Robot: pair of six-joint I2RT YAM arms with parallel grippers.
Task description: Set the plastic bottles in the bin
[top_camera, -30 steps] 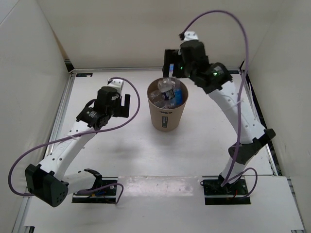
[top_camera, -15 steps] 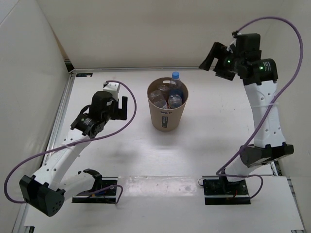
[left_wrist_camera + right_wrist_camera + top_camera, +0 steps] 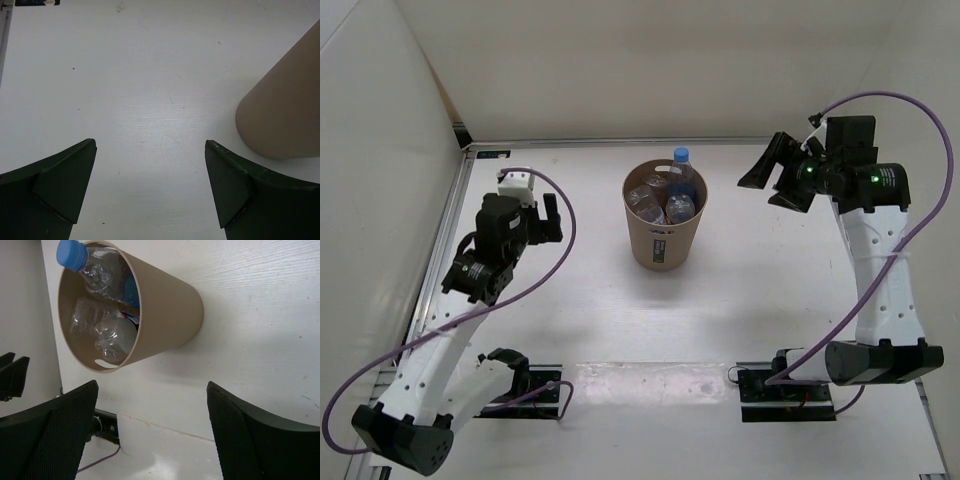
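We find the right gripper (image 3: 775,182) with its two black fingers spread wide and nothing between them. It is held in the air toward the far right corner of the flat white counter (image 3: 620,320), tilted so its wrist camera looks down into the round tan-brown plastic bin (image 3: 663,248). The left gripper (image 3: 535,212) is likewise parted and empty, hovering over bare counter near the left edge, with the bin's wall off to its right. The bin stands upright about midway between the left and right edges, closer to the far edge than the near one and well apart from both grippers. Inside it the small clear plastic water bottles (image 3: 660,205) are crowded together. We make out at least three, but they overlap too much for an exact count. One blue-capped bottle (image 3: 682,156) leans at the far side with its cap above the rim. We see no bottle on the counter in any view, so we judge the depositing step over and the task at or very near its end. The next move calls for little: check that no bottle hides behind an arm, then draw both arms toward the near edge, keeping wide of the bin so the blue-capped bottle is not tipped out.
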